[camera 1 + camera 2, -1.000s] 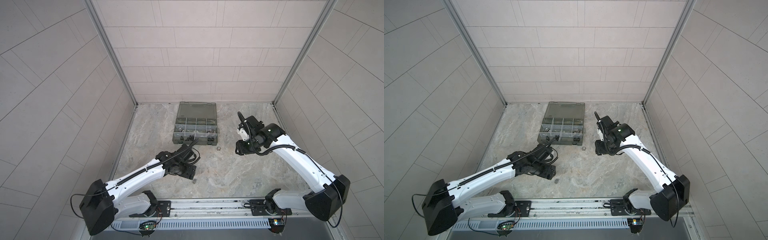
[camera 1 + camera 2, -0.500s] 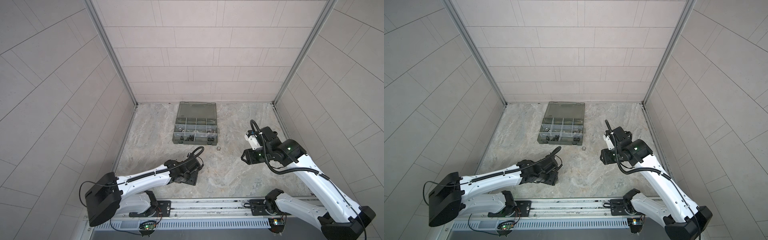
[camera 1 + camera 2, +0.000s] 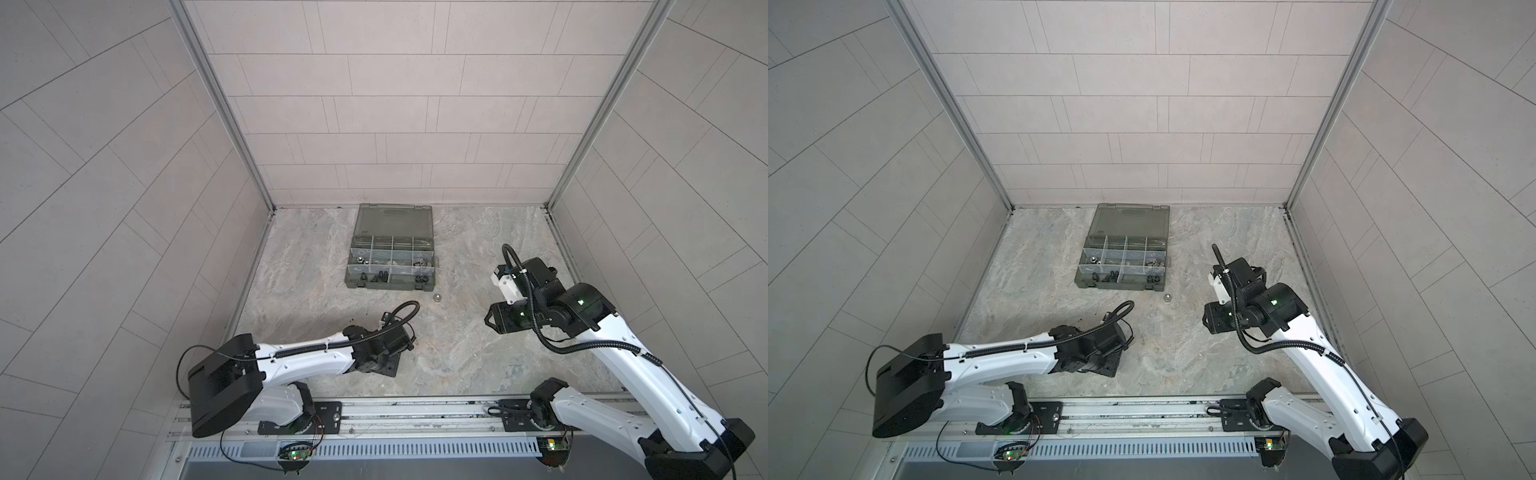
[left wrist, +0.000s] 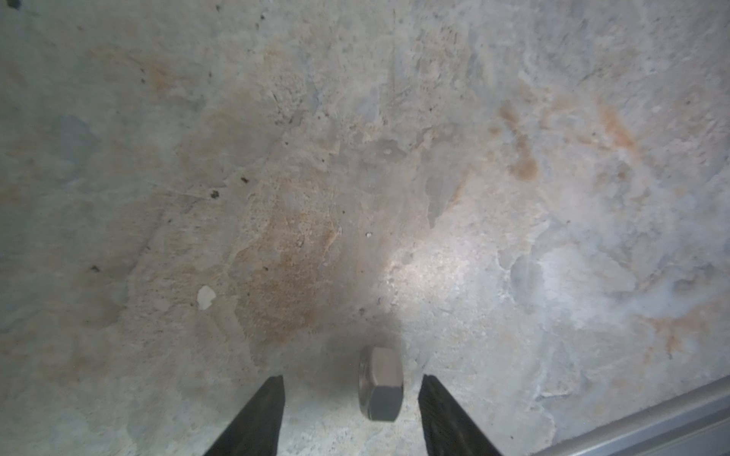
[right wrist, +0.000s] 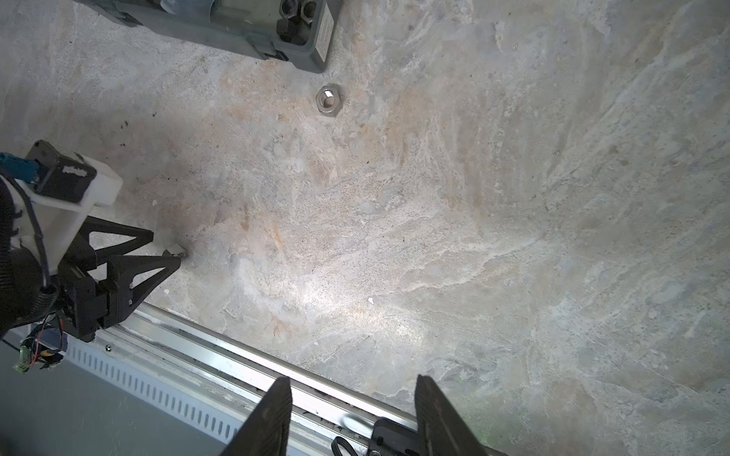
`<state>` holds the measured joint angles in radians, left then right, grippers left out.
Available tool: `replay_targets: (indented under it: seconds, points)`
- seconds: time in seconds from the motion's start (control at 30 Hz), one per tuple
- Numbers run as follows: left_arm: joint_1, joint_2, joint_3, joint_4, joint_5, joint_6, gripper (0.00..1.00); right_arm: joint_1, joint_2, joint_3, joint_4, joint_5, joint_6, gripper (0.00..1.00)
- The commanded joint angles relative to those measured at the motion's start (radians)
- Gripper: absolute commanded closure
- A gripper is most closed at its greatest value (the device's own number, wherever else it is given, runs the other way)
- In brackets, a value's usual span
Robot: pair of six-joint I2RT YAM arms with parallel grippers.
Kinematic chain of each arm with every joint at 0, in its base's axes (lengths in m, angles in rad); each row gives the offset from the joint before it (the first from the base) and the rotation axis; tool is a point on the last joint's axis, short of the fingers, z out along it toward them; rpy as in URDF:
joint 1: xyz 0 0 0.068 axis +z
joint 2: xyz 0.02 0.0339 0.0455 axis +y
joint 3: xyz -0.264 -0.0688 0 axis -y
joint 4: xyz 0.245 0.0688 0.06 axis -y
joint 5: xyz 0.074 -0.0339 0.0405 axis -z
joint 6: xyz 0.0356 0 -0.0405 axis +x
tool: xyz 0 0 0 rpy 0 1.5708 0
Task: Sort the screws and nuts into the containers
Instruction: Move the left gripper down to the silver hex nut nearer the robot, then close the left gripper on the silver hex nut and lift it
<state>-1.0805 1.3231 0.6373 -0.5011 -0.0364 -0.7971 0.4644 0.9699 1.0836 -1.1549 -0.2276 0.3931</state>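
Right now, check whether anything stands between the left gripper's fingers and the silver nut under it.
Nothing visible does. In the left wrist view the silver nut lies on the bare table inside the left gripper's open jaws, touching neither of them.

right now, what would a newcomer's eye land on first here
The open organizer case at the back middle of the stone table, its cells holding small hardware, draws the eye first. A lone silver nut lies on the table just off its near right corner. Near the front, the left tool sits low and open with a hex nut between its jaws.
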Motion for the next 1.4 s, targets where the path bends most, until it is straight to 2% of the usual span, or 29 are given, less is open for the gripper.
replay_targets:
  seconds: [0.0,0.1,0.53,0.6,0.67,0.73,0.77,0.8,0.83,1.07,1.23,1.37]
  points:
    - [-0.004,0.019,-0.011,0.017,-0.029,-0.017,0.40,0.003,-0.019,-0.004,-0.029,0.023,-0.010,0.48]
    - [-0.004,0.023,-0.014,0.019,-0.031,-0.019,0.41,0.002,-0.025,-0.008,-0.035,0.026,-0.010,0.48]
    - [-0.003,0.042,-0.025,0.029,-0.019,-0.029,0.61,-0.003,-0.036,-0.028,-0.045,0.034,-0.025,0.48]
    - [-0.004,0.044,-0.025,0.029,-0.020,-0.030,0.71,-0.004,-0.040,-0.031,-0.048,0.034,-0.026,0.48]
    - [-0.004,0.047,-0.024,0.028,-0.020,-0.032,0.73,-0.006,-0.043,-0.031,-0.049,0.033,-0.026,0.47]
    - [-0.003,0.048,-0.024,0.026,-0.014,-0.033,0.84,-0.006,-0.044,-0.030,-0.048,0.032,-0.026,0.47]
    - [-0.005,0.050,-0.024,0.023,-0.015,-0.033,0.86,-0.006,-0.044,-0.031,-0.047,0.031,-0.026,0.47]
    - [-0.005,0.053,-0.023,0.024,-0.011,-0.031,0.96,-0.007,-0.043,-0.030,-0.046,0.030,-0.027,0.46]
    - [-0.005,0.054,-0.019,0.018,-0.011,-0.028,1.00,-0.007,-0.042,-0.031,-0.046,0.031,-0.028,0.46]
    - [-0.003,0.064,0.042,-0.048,-0.018,-0.006,1.00,-0.012,-0.025,-0.011,-0.046,0.026,-0.031,0.45]
    - [0.005,0.082,0.212,-0.222,-0.119,0.036,1.00,-0.018,0.002,0.039,-0.059,0.031,-0.042,0.45]
    - [0.085,0.118,0.356,-0.327,-0.144,0.129,1.00,-0.021,0.031,0.081,-0.070,0.038,-0.055,0.46]
